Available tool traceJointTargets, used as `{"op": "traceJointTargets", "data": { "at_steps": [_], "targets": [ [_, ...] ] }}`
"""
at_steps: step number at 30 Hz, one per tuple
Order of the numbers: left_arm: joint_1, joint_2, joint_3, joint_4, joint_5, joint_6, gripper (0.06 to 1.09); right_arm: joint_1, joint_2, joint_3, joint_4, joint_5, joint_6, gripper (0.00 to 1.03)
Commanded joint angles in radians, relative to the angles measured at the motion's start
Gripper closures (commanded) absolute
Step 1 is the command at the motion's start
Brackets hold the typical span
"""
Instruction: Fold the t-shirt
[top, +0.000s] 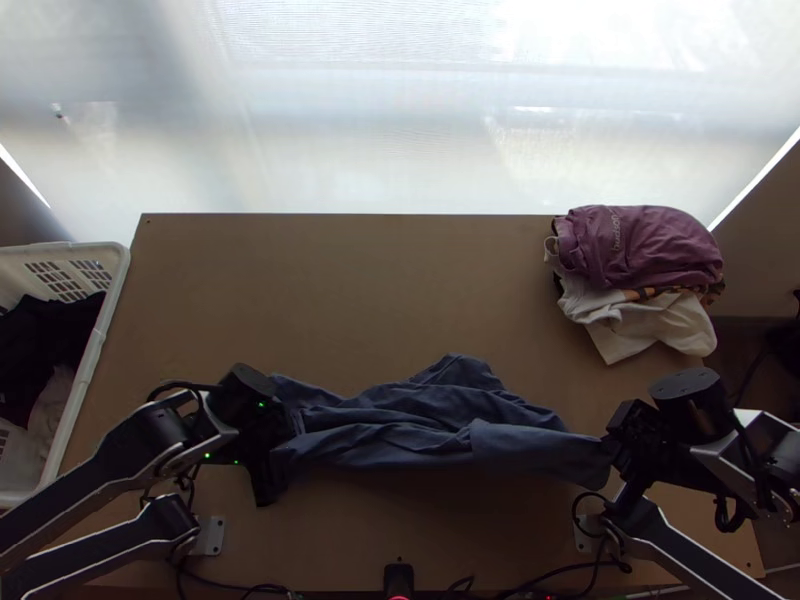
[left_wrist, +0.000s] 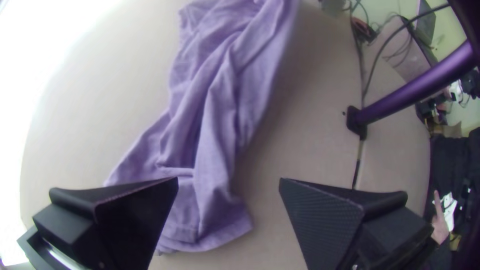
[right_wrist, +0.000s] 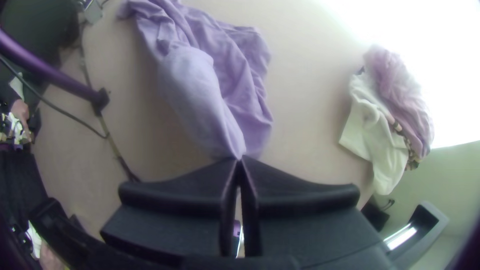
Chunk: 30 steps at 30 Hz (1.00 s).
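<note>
The left gripper (left_wrist: 229, 182) is positioned over the left end of the t-shirt (top: 430, 420), its fingers spread wide and the cloth unclamped. The fabric is offset towards the far finger; bare table is seen beside the near one. Clearance above the cloth cannot be read reliably. The textured pads (left_wrist: 320, 225) are flat, black and tapered at the tip.

The right gripper (right_wrist: 239, 159) is clenched on the opposite, right-hand end of the garment, where the fabric is drawn to a narrow point.

The t-shirt is laid between the two arms on the near half of the table (top: 350, 290), its long axis running left to right. It is bunched lengthwise: soft, thin blue-grey knit, with ridges along the strip, a smooth rolled portion towards the right and a peak raised on the far side. The left end is hemmed and lies flatter.

For the next step, a slight shift of the left gripper to the far side is probably required before closure, so that the end is centred; otherwise only an edge may be caught.

At far right, a crumpled purple garment (top: 640, 245) is stacked on a white garment (top: 650, 330). At left, a perforated white plastic basket (top: 90, 365) holds dark clothes (top: 45, 345).
</note>
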Motion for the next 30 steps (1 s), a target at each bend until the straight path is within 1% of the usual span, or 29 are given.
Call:
{"op": "traceJointTargets", "data": {
  "at_steps": [1, 2, 3, 5, 6, 7, 8, 10, 11, 13, 16, 19, 21, 24, 28, 30],
  "targets": [
    [-0.152, 0.027, -0.022, -0.038, -0.001, -0.073, 0.11, 0.007, 0.002, -0.017, 0.002, 0.0, -0.004, 1.0],
    [-0.165, 0.026, -0.036, -0.047, -0.017, -0.085, 0.11, 0.007, 0.003, -0.015, 0.004, 0.0, -0.004, 1.0],
    [-0.184, 0.026, -0.057, -0.053, -0.054, -0.096, 0.11, 0.007, 0.006, -0.015, 0.005, 0.0, -0.004, 1.0],
    [-0.224, 0.027, -0.113, -0.042, -0.192, -0.102, 0.11, 0.007, 0.01, -0.011, 0.011, 0.0, -0.007, 1.0],
    [-0.23, 0.029, -0.139, -0.024, -0.244, -0.1, 0.11, 0.007, 0.011, -0.008, 0.016, 0.0, -0.007, 1.0],
    [-0.222, 0.029, -0.148, -0.004, -0.28, -0.102, 0.11, 0.007, 0.013, -0.006, 0.017, 0.0, -0.004, 1.0],
    [-0.215, 0.035, -0.145, 0.002, -0.292, -0.103, 0.11, 0.007, 0.014, -0.002, 0.02, 0.0, -0.004, 1.0],
    [-0.221, 0.07, -0.151, 0.023, -0.375, -0.105, 0.11, 0.007, 0.017, 0.006, 0.02, 0.0, -0.002, 1.0],
    [-0.224, 0.087, -0.152, 0.022, -0.384, -0.114, 0.11, 0.007, 0.019, 0.012, 0.02, 0.0, -0.002, 1.0],
    [-0.225, 0.101, -0.157, 0.039, -0.387, -0.123, 0.11, 0.007, 0.022, 0.018, 0.022, 0.002, -0.002, 1.0],
    [-0.225, 0.135, -0.151, 0.057, -0.389, -0.168, 0.11, 0.005, 0.028, 0.018, 0.027, 0.002, -0.002, 1.0],
    [-0.225, 0.15, -0.142, 0.057, -0.358, -0.2, 0.11, 0.005, 0.033, 0.018, 0.03, 0.002, -0.002, 1.0],
    [-0.225, 0.164, -0.143, 0.051, -0.303, -0.212, 0.11, 0.007, 0.036, 0.018, 0.03, 0.003, -0.007, 1.0],
    [-0.227, 0.188, -0.137, 0.051, -0.286, -0.218, 0.11, 0.005, 0.039, 0.02, 0.033, 0.005, -0.007, 1.0],
    [-0.236, 0.236, -0.1, 0.037, -0.232, -0.24, 0.11, 0.005, 0.04, 0.015, 0.039, 0.006, -0.007, 1.0],
    [-0.244, 0.254, -0.094, 0.039, -0.234, -0.241, 0.11, 0.005, 0.04, 0.014, 0.04, 0.008, -0.007, 1.0]
  ]
}}
